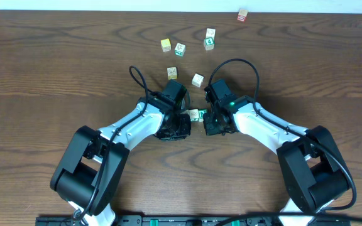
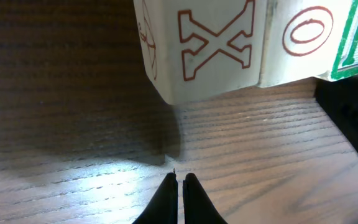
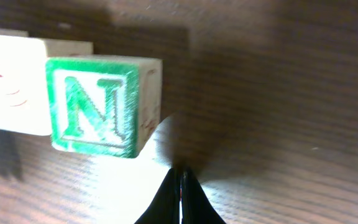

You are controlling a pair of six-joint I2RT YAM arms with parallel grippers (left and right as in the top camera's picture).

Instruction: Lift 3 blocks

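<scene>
Left fingers [image 2: 168, 200] and right fingers [image 3: 171, 198], both pinched shut and holding nothing, flank the row of three blocks [image 1: 195, 115].

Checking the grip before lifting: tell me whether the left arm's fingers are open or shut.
Shut. Left wrist view shows the fingers tip to tip, holding nothing; the X block sits beyond them.
</scene>
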